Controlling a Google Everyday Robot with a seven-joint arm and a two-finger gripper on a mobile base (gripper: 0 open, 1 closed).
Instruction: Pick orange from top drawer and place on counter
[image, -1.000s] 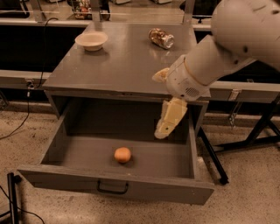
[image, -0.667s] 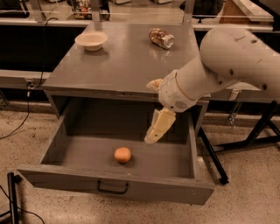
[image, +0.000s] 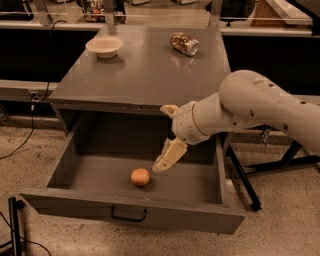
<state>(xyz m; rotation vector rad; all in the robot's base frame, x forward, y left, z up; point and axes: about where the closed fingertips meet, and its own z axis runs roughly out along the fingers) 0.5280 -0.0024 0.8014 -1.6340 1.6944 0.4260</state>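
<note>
The orange lies on the floor of the open top drawer, near the front and a little left of centre. My gripper hangs over the right half of the drawer, open, with nothing between its fingers. Its lower finger points down into the drawer and ends just right of and above the orange, not touching it. The upper finger sits at the level of the counter's front edge. The counter is the grey cabinet top behind and above the drawer.
A pale bowl stands at the counter's back left and a shiny can lies at its back right. The white arm reaches in from the right over the drawer's right wall. A dark stand leg runs along the floor to the right.
The gripper has moved left and down into the drawer, approaching the orange from the right. The orange has not moved.
</note>
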